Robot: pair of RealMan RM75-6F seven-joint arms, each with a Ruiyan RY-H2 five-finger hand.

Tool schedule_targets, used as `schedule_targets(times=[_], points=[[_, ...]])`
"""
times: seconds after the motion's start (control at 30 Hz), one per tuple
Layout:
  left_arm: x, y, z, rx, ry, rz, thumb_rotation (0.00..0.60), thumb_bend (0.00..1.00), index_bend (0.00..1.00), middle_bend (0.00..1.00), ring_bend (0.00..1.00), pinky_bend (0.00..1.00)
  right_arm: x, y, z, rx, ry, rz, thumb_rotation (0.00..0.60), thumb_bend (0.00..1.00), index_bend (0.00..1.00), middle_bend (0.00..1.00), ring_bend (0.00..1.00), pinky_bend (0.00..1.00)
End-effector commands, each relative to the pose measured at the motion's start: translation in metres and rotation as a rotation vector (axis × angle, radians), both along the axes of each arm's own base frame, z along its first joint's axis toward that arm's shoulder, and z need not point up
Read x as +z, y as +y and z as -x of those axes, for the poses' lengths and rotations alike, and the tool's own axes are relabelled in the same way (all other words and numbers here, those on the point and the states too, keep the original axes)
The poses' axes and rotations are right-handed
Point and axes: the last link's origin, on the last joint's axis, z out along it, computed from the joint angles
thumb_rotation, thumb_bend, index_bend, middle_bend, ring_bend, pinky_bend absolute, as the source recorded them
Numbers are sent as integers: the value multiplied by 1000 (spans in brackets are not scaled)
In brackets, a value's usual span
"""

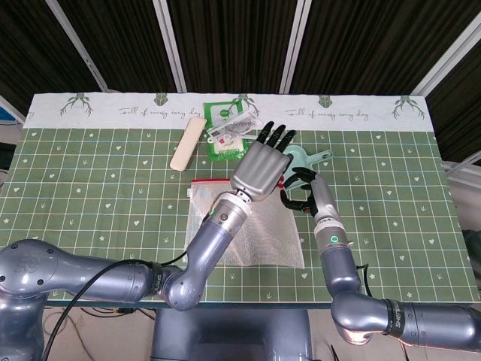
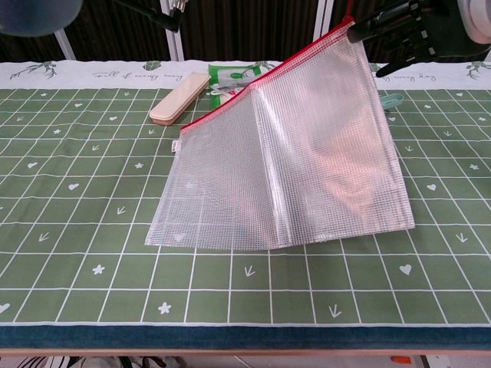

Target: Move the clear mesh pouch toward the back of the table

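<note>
Mesh pouch (image 2: 307,161) in left hand

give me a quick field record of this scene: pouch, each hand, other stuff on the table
pouch: clear mesh pouch, red zip edge, one corner lifted, lower edge on the table
right hand: right hand is beside the lifted top corner
left hand: left hand raised above the pouch, fingers spread, holding the pouch's lifted corner
behind pouch: beige case, green packet
task state: pouch not yet moved back
</note>
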Motion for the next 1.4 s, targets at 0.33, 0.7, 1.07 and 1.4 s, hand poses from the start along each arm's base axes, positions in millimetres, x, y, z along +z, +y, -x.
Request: schedule_targets(times=[0.33, 0.7, 1.07, 1.4], points=[[0, 0, 1, 4, -1, 10, 600, 448, 636, 88, 0, 11, -2, 0, -2, 1, -13, 1, 600, 543, 627, 248, 41, 203], [2, 2, 13, 22, 9, 10, 600, 448, 646, 89, 0, 11, 5, -2, -4, 2, -39, 24, 600, 573, 647, 261, 47, 203], [4, 10, 45, 84, 33, -1, 600, 448, 649, 89, 0, 11, 19, -1, -12, 1, -107, 41, 600, 579, 658, 271, 47, 209], [4, 15, 62, 114, 40, 0, 600, 448, 650, 89, 0, 11, 33, -5, -21, -4, -150, 73, 600, 587, 667, 278, 47, 210]])
